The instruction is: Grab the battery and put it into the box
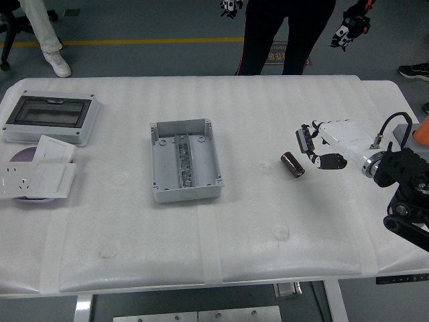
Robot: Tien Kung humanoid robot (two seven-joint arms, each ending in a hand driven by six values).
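Note:
The battery point(292, 164), a short dark cylinder, lies on the white table right of centre. My right hand point(316, 149), white with black fingers, hovers just right of and above the battery, fingers holding a small dark block. The box point(184, 159), an open grey housing with a metal rail inside, sits left of the battery near the table's middle. My left arm does not show.
A grey enclosure with a dark window point(50, 117) stands at the far left, with white switch plates point(37, 176) in front of it. A grey block point(410, 142) sits at the right edge. A person point(288, 33) stands beyond the far side, gloved hands raised.

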